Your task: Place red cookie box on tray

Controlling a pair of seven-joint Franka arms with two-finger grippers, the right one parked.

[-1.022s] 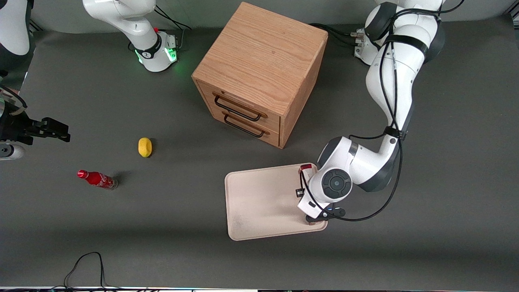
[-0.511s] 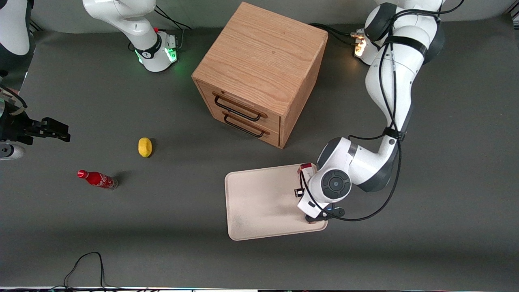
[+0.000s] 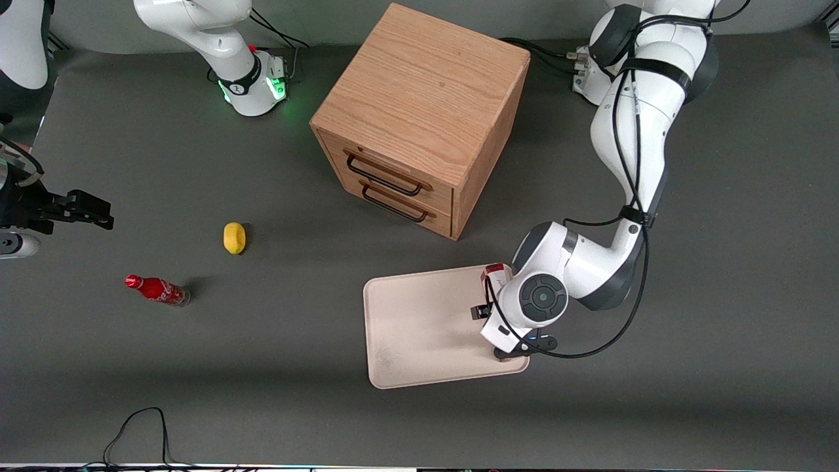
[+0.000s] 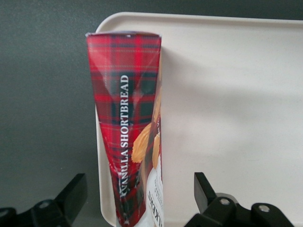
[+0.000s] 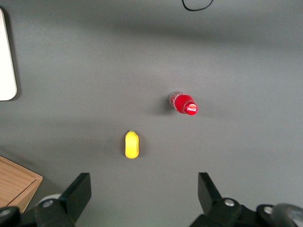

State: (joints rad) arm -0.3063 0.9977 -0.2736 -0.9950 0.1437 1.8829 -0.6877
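Observation:
The red cookie box (image 4: 125, 127), a long tartan carton with shortbread pictures, lies along the rim of the cream-white tray (image 4: 236, 94) on the working arm's side, partly over that rim. My left gripper (image 4: 139, 184) hangs above the box's middle. It is open, with one black finger on each side of the carton and a gap to both. In the front view only the box's red end (image 3: 495, 270) shows past the wrist. The gripper (image 3: 491, 313) sits under the hand, over the tray (image 3: 419, 328).
A wooden two-drawer cabinet (image 3: 419, 111) stands farther from the front camera than the tray. A yellow lemon (image 3: 234, 237) and a small red soda bottle (image 3: 157, 290) lie toward the parked arm's end. A black cable (image 3: 141, 426) loops at the table's front edge.
The gripper's fingers have spread apart. One black finger has shifted outward over the tray. The box and the arm stay where they were.

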